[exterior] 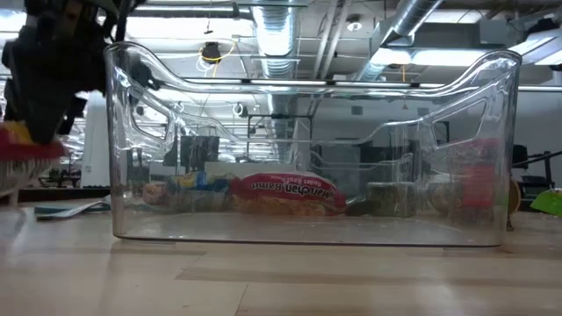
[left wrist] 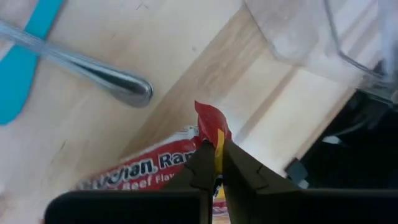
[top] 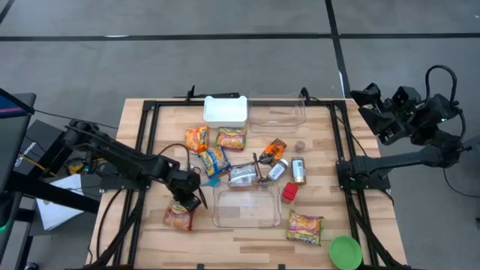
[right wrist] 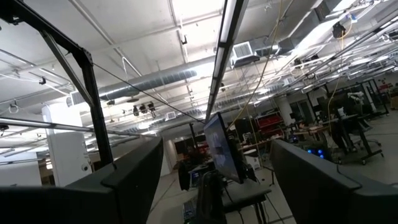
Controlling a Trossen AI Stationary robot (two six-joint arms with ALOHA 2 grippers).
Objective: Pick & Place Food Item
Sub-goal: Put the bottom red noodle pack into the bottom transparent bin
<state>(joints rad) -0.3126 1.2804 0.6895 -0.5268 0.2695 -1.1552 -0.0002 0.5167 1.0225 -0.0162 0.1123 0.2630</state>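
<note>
My left gripper (top: 186, 201) is shut on a red-and-yellow ramen packet (top: 178, 217) near the table's near left, just left of a clear plastic bin (top: 247, 206). In the low view the packet (exterior: 22, 145) shows red under the dark gripper (exterior: 44, 70), above the tabletop. Off the table's right edge, my right gripper (top: 373, 105) is raised and open, pointing up at the ceiling (right wrist: 217, 174), with nothing between its fingers. My left gripper pinches the packet's sealed red-and-yellow edge (left wrist: 214, 127) between its two fingers, at their free ends (left wrist: 202, 158). The fingers come slanting down from above. The packet hangs below them with its held end raised; whether its other end rests on the table I cannot tell.
A metal spoon (left wrist: 93, 68) and a blue strip (left wrist: 25, 56) lie close by. Farther back are more ramen packets (top: 214, 146), a white box (top: 225, 110), a second clear bin (top: 277, 112), small cans (top: 298, 171) and a red item (top: 290, 192). A green bowl (top: 345, 251) sits near right.
</note>
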